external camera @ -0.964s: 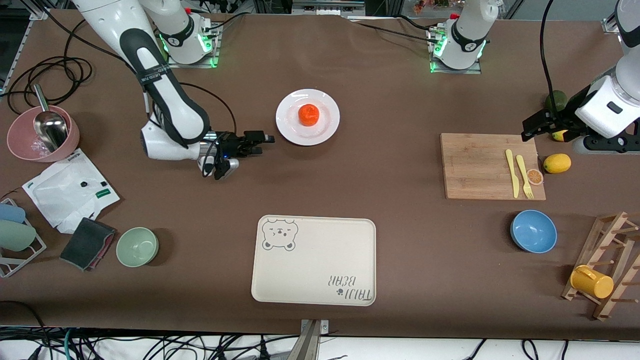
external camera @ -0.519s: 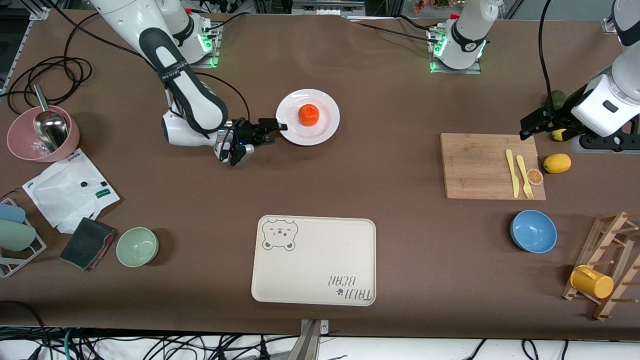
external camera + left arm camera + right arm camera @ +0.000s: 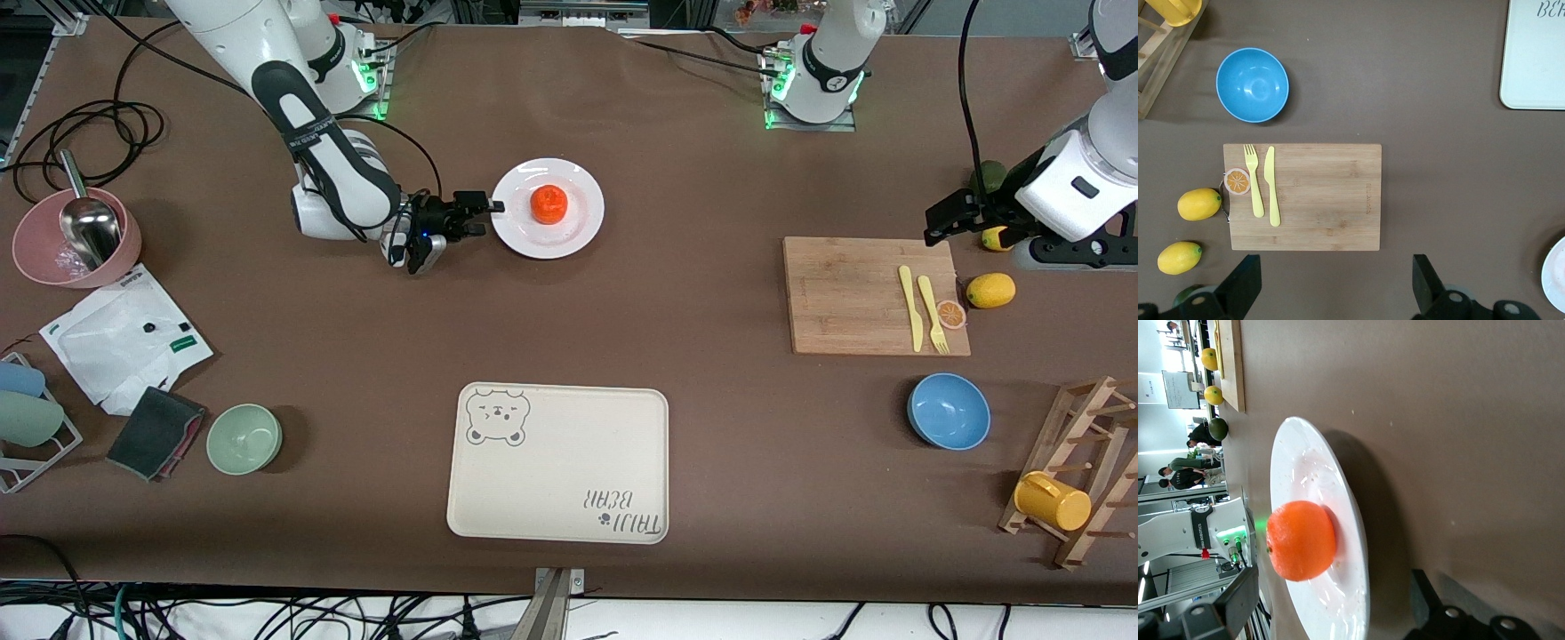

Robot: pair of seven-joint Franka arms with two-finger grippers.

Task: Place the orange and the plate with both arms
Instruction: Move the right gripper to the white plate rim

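Orange (image 3: 548, 204) sits at the centre of the plate (image 3: 582, 228); in the right wrist view the orange (image 3: 1301, 541) rests on the plate (image 3: 1311, 480), upright. Right gripper (image 3: 484, 213) is level with the plate's rim at the right arm's end, fingers apart, one either side of the rim edge, holding nothing. Left gripper (image 3: 935, 228) waits with fingers spread, empty, over the table by the board (image 3: 867, 296), with the board (image 3: 1305, 197) and two lemons (image 3: 1199, 203) far beneath it.

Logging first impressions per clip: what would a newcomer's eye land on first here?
The glossy round orange sitting on the round white plate stands out, with the right end effector open at the plate's rim. The left end effector waits open over the table near the wooden cutting board.
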